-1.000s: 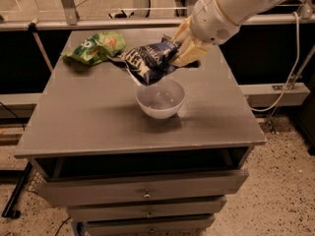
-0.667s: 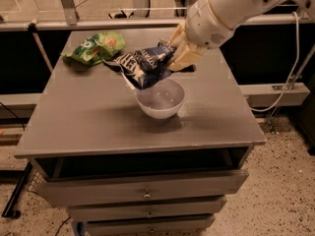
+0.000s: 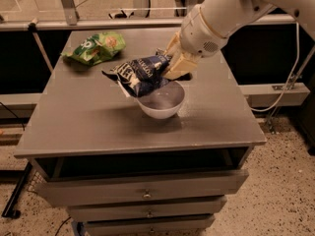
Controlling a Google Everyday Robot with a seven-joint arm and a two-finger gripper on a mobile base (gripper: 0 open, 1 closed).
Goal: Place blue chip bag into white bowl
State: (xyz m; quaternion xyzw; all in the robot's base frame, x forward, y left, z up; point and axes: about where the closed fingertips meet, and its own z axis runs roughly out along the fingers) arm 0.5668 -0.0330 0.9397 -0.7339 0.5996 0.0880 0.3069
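Observation:
The blue chip bag (image 3: 139, 74) is crinkled navy foil with white lettering. It hangs tilted over the far-left rim of the white bowl (image 3: 161, 101), its lower end touching or just inside the rim. My gripper (image 3: 170, 63) is shut on the bag's right end, just above the bowl's far edge. The white arm reaches in from the upper right. The bowl stands near the middle of the grey cabinet top (image 3: 88, 127).
A green chip bag (image 3: 95, 47) lies at the far left corner of the top. Drawers (image 3: 147, 193) run below the front edge. A metal rail and cables run behind the cabinet.
My gripper has moved the blue chip bag down and slightly left, lowering it onto the bowl's far-left rim. The bowl and green bag have not moved.

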